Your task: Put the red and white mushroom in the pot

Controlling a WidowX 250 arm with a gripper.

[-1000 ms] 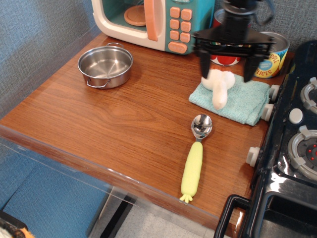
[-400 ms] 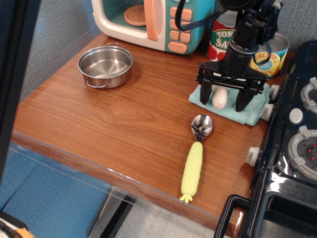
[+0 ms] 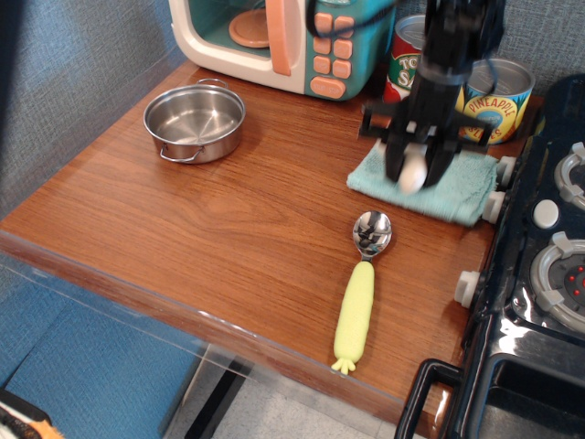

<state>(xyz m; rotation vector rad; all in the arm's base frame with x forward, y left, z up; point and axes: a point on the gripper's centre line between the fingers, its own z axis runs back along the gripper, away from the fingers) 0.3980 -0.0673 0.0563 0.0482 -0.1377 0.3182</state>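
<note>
Here the fingers point(image 3: 415, 172) are closed around the red and white mushroom point(image 3: 413, 170), one dark finger on each side of its pale rounded body, with only white showing between them. The mushroom sits directly over the teal cloth point(image 3: 457, 187) that lies beneath the fingers; whether it still touches the cloth or is just clear of it cannot be told. The black arm point(image 3: 450, 55) rises straight up from the fingers and passes in front of two labelled cans point(image 3: 498, 96) standing just behind them. Well away to the left of the fingers, near the far left part of the wooden bench point(image 3: 228, 229), stands the pot point(image 3: 195, 122), upright, shiny and with nothing inside, its loop handles at front and back. Behind the fingers and to their left stands a toy microwave point(image 3: 283, 41) with pink buttons. In front of the fingers, just off the cloth's near edge, lies a spoon point(image 3: 363, 288) with a yellow handle, its metal bowl pointing toward the cloth. To the right of the fingers is a black toy stove point(image 3: 539, 274).
</note>
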